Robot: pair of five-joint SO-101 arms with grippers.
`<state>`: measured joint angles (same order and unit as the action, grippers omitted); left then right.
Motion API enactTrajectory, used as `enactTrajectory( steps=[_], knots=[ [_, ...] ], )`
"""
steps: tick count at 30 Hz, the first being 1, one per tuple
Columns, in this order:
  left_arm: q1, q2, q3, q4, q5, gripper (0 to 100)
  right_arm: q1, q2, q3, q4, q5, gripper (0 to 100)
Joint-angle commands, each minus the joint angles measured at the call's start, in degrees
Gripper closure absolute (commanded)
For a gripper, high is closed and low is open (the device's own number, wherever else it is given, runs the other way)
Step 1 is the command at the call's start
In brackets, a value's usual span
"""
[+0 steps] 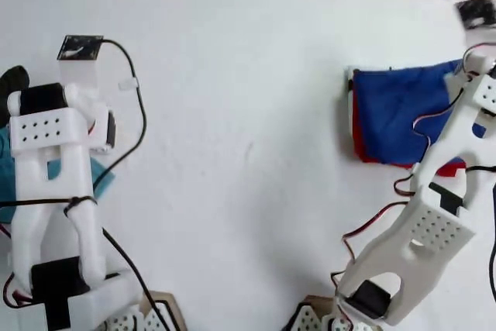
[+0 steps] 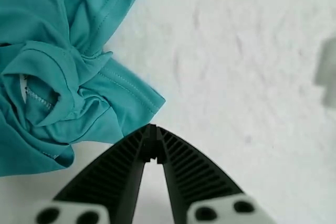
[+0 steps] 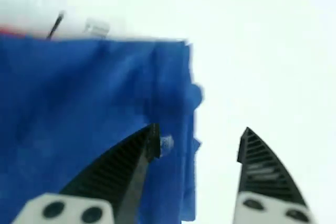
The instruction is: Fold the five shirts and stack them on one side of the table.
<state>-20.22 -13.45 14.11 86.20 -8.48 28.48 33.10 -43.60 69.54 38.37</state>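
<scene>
The left arm (image 1: pixel 46 160) and right arm (image 1: pixel 430 230) are being shown as white printed shells, perforated with hole grids, black servos set in. Black cables (image 1: pixel 142 122) and red wires (image 1: pixel 372 218) are being trailed alongside. Ribbed black fingers (image 2: pixel 184 174) are being carried on white, screw-holed bases.

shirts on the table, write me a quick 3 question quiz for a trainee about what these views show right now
1. True or false: the teal shirt lies neatly folded flat.
2. In the high view, which colour peeks out beneath the blue shirt? A red, B green, C yellow.
3. Fill in the blank: the right gripper, over the blue shirt's edge, is ___ (open or shut).

Key
1. False: it is crumpled in a heap.
2. A: a red shirt lies under the blue one.
3. open
</scene>
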Motion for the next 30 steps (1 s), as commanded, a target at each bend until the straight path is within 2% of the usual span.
enactTrajectory(
  steps=[1,4,6,8,17,24,28,30],
  knots=[
    [-0.44,-0.62,-0.48,0.00,-0.18,97,0.84,-1.19,-7.21,-0.40,-8.35,81.1],
    [-0.44,-0.62,-0.48,0.00,-0.18,97,0.75,-0.92,-7.03,-0.13,-9.58,98.7],
    [-0.44,-0.62,-0.48,-0.09,-0.18,97,1.01,0.13,-5.45,-0.31,-9.58,95.6],
    [-0.44,-0.62,-0.57,-0.09,-0.18,97,1.01,2.07,-4.31,-0.84,-9.49,97.8],
    [-0.44,-0.62,-0.75,0.79,-0.26,97,2.42,16.66,-4.84,-13.41,-10.02,97.5],
    [-0.44,-0.62,-0.92,0.88,-0.35,97,2.24,14.29,-10.55,-4.97,-10.55,97.5],
    [-0.44,-0.62,-1.27,1.05,-0.35,97,2.15,9.89,-17.14,4.26,-17.76,97.5],
    [-0.44,-1.85,-3.03,2.29,-0.35,97,2.15,7.25,-20.48,8.92,-18.99,97.5]
  ],
)
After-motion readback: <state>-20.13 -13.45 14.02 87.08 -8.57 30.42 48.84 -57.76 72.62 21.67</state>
